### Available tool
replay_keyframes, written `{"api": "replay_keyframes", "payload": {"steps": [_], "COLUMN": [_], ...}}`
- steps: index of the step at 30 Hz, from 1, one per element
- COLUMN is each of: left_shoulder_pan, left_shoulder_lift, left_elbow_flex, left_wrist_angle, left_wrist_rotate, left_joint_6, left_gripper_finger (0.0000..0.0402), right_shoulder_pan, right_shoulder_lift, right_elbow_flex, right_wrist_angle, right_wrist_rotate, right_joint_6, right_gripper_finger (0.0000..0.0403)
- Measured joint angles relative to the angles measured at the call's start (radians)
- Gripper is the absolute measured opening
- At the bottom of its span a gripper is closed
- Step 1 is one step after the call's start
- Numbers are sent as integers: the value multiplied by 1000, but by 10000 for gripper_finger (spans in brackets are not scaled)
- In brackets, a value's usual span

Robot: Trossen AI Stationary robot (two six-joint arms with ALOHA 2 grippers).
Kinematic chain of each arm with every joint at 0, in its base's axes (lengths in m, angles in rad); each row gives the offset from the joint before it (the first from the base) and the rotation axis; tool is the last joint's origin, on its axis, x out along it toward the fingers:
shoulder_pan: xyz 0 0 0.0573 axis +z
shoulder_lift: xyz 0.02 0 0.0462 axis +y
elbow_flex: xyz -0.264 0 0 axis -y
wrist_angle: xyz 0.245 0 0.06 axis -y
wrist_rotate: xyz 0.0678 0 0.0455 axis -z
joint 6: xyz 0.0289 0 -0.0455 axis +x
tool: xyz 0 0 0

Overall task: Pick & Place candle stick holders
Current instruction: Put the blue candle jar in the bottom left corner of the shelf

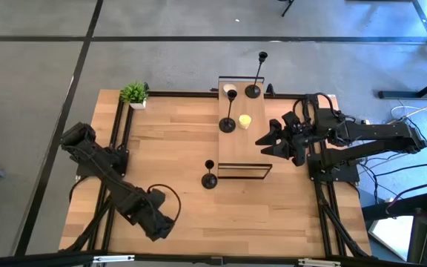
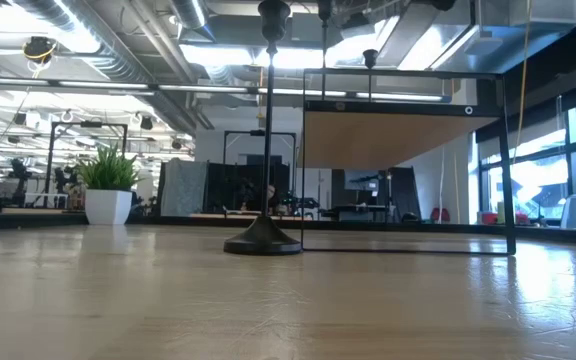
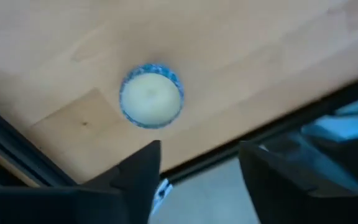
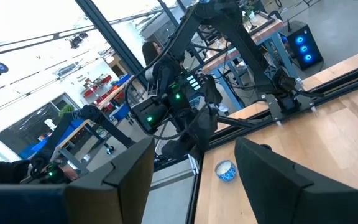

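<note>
Right gripper (image 1: 267, 141), seen from above, hangs released beside the raised shelf (image 1: 254, 159), grasping nothing. Two candle stick holders (image 1: 227, 123) stand on that shelf, the third holder (image 1: 209, 179) on the tabletop (image 1: 161, 163) at its near corner. Left gripper (image 1: 165, 226) moves, opening, near the front edge.

Low view: the third holder stands upright before the shelf frame.

Left wrist view: fingers (image 3: 138, 171) spread apart above a small candle (image 3: 151, 96).

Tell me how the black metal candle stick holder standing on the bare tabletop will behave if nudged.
The black metal candle stick holder is tall and thin on a small round base, so a push high up would probably tip it. Its rigid stem likely won't flex.
</note>
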Motion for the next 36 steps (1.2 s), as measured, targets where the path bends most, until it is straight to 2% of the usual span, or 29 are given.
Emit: {"api": "replay_keyframes", "payload": {"steps": [6, 10, 12, 19, 29, 36], "left_shoulder_pan": [-23, -22, -22, -41, -40, -40], "left_shoulder_lift": [65, 140, 171, 192, 162, 162], "left_elbow_flex": [0, 0, 0, 14, 20, 20], "left_wrist_angle": [-35, 11, 68, 129, 26, 11], "left_wrist_rotate": [-16, 54, 49, -68, -15, -40], "left_joint_6": [-98, -124, -124, -151, -174, -213], "left_gripper_finger": [289, 319, 327, 334, 334, 334], "right_shoulder_pan": [0, 0, 0, 0, 0, 0], "right_shoulder_lift": [0, 0, 0, 0, 0, 0], "right_elbow_flex": [0, 0, 0, 0, 0, 0], "right_wrist_angle": [0, 2, 2, 2, 0, 0], "right_wrist_rotate": [0, 0, 0, 0, 0, -2], "right_joint_6": [0, 0, 0, 0, 0, 0], "right_gripper_finger": [227, 227, 227, 227, 227, 227]}}
